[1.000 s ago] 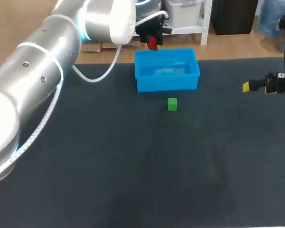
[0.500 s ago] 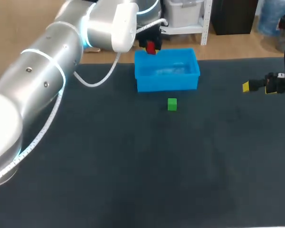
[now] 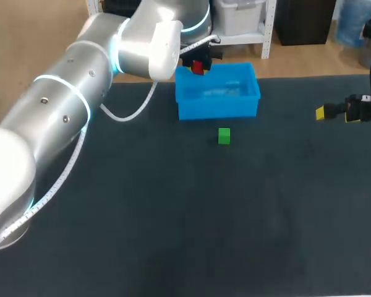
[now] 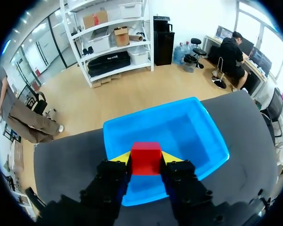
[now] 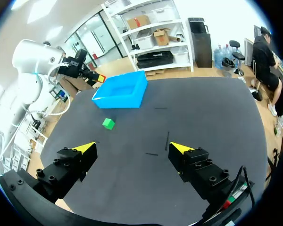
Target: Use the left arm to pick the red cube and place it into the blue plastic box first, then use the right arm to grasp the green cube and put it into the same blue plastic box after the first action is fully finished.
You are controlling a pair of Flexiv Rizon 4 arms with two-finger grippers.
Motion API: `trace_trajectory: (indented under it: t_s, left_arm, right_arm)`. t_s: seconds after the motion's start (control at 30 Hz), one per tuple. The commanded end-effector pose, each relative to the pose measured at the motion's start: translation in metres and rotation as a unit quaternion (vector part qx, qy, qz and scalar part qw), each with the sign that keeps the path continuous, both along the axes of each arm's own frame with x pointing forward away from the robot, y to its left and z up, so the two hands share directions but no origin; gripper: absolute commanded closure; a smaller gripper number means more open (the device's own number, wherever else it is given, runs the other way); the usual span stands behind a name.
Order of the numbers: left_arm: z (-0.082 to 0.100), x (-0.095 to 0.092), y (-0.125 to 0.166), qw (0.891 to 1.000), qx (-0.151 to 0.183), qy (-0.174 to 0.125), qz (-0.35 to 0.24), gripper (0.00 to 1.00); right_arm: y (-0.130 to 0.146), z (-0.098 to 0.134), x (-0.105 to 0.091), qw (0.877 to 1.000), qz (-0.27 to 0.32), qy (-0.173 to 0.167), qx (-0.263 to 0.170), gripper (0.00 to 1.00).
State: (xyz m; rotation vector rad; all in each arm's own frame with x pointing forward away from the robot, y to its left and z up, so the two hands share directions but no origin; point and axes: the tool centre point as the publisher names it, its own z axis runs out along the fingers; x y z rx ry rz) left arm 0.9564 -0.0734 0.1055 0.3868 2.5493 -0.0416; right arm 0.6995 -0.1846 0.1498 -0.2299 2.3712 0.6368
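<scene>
My left gripper (image 3: pixel 196 62) is shut on the red cube (image 3: pixel 198 67) and hangs above the far left corner of the blue plastic box (image 3: pixel 217 101). The left wrist view has the red cube (image 4: pixel 145 158) clamped between the yellow-tipped fingers (image 4: pixel 121 157), with the blue box (image 4: pixel 188 133) just ahead and below. A green cube (image 3: pixel 224 136) lies on the dark table in front of the box. At the table's right edge my right gripper (image 3: pixel 340 112) stands open and holds nothing. Its wrist view takes in the green cube (image 5: pixel 108 124), the box (image 5: pixel 120 90) and my left gripper (image 5: pixel 95 76).
The black table top (image 3: pixel 173 223) stretches wide around the green cube. The box holds nothing that I can make out.
My left arm has carried the red cube slightly lower and nearer, over the box's far left corner, and its upper links have swung. The right arm and green cube have stayed put.
</scene>
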Motion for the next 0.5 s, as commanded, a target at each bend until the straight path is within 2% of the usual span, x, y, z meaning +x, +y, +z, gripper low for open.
trace_trajectory:
  t_s: [0.03, 0.17, 0.2, 0.23, 0.27, 0.3, 0.5]
  left_arm:
    - [-0.0064, 0.018, -0.0075, 0.993, 0.035, 0.11, 0.007, 1.0]
    - [-0.0106, 0.0179, -0.008, 0.993, 0.04, 0.114, 0.006, 1.0]
    - [-0.0111, 0.0178, -0.0081, 0.993, 0.04, 0.115, 0.006, 0.94]
    - [-0.0118, 0.0176, -0.0082, 0.992, 0.042, 0.116, 0.004, 0.51]
    - [-0.0122, 0.0174, -0.0082, 0.992, 0.043, 0.116, 0.004, 0.03]
    - [-0.0122, 0.0174, -0.0082, 0.992, 0.043, 0.116, 0.004, 0.0]
    - [-0.0122, 0.0174, -0.0082, 0.992, 0.043, 0.116, 0.004, 0.0]
  right_arm:
    - [0.0, 0.0, 0.0004, 1.0, 0.0, 0.0, -0.001, 0.0]
    - [0.0, 0.0, 0.0004, 1.0, 0.0, 0.0, -0.001, 0.0]
    - [0.0, 0.0, 0.0004, 1.0, 0.0, 0.0, -0.001, 0.0]
    - [0.0, 0.0, 0.0004, 1.0, 0.0, 0.0, -0.001, 0.0]
    - [0.0, 0.0, 0.0004, 1.0, 0.0, 0.0, -0.001, 0.0]
    - [0.0, 0.0, 0.0004, 1.0, 0.0, 0.0, -0.001, 0.0]
    - [0.0, 0.0, 0.0004, 1.0, 0.0, 0.0, -0.001, 0.0]
